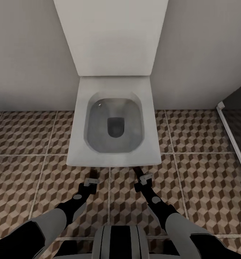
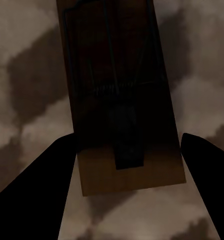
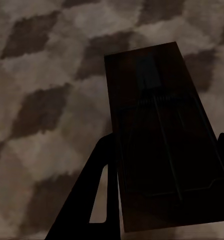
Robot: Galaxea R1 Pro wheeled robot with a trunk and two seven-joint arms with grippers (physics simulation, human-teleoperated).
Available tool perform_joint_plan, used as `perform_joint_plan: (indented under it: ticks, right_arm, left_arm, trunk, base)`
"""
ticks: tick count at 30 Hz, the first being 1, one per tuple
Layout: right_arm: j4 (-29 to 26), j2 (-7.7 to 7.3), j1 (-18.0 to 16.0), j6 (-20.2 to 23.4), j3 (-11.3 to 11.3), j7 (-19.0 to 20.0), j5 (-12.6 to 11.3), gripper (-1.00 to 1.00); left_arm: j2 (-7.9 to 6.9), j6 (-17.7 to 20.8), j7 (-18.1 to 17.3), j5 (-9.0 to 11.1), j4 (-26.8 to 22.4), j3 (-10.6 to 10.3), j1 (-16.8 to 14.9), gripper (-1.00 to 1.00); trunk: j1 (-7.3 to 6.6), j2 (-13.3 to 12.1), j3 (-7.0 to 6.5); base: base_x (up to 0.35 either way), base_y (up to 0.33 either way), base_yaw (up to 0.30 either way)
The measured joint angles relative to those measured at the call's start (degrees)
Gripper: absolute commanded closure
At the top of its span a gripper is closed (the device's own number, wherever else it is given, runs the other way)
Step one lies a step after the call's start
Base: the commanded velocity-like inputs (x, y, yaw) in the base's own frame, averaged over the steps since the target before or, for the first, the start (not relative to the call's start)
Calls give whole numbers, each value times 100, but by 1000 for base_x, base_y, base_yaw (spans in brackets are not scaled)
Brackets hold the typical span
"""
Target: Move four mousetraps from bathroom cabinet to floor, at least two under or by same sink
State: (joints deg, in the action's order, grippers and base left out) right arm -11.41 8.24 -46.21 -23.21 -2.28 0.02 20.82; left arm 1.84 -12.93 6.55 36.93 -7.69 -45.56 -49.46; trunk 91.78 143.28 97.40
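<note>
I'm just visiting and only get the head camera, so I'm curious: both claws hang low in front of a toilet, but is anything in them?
Observer: Yes. The left wrist camera shows a mousetrap lying between the fingers of the left claw, over the patterned floor.
Operator: And the other one?
Observer: The right wrist camera shows a second mousetrap at the right claw, with its wire spring visible.
Operator: Are they gripped tight?
Observer: I cannot tell. The fingers flank the board, but it is too dark to see whether they touch it.
</note>
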Motion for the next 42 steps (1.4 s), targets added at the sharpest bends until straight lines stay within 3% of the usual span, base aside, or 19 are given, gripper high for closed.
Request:
perform_joint_plan:
  ticks: [39, 40, 42]
  right_arm:
    - [363, 1, 0, 35, 0, 0, 10, 100]
    - [363, 1, 0, 35, 0, 0, 8, -100]
    - [363, 1, 0, 35, -2, 14, 2, -100]
  left_arm:
    - [18, 0, 17, 2, -40, 0, 0, 100]
    - [18, 0, 17, 2, -40, 0, 0, 100]
    - [18, 0, 15, 2, -40, 0, 0, 100]
  trunk:
    - [0, 0, 0]
    - [0, 0, 0]
    - [0, 0, 0]
  base:
    - [0, 0, 0]
    - [0, 0, 0]
    - [0, 0, 0]
